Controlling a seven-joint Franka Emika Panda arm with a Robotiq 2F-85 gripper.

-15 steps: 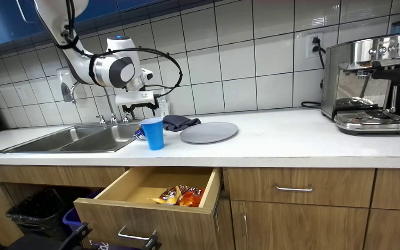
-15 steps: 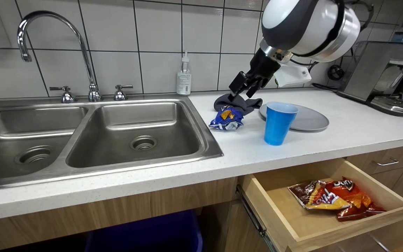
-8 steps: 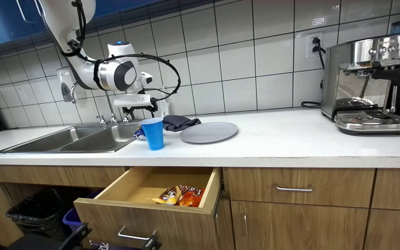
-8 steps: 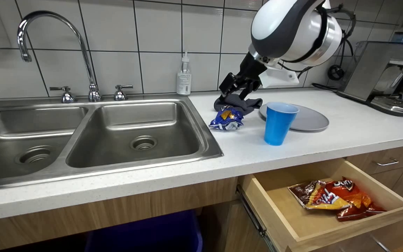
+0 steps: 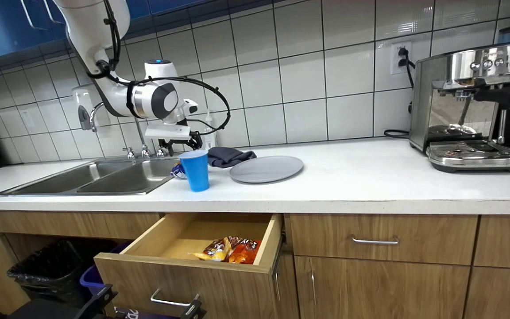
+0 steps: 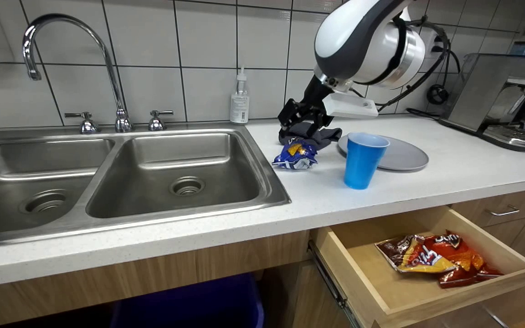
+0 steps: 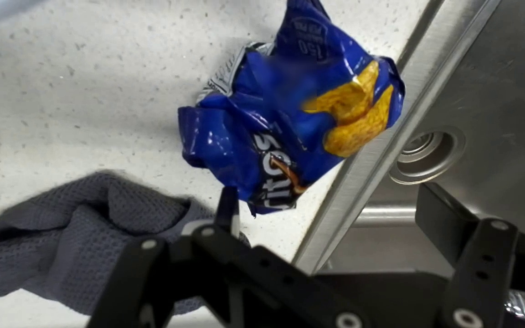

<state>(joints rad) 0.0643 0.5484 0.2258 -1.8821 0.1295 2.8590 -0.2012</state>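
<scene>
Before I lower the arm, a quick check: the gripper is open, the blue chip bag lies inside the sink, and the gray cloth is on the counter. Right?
Not quite: the blue chip bag lies on the counter beside the sink, not inside it, as an exterior view shows. The rest holds: the gripper is open, and the gray cloth is on the counter.
</scene>
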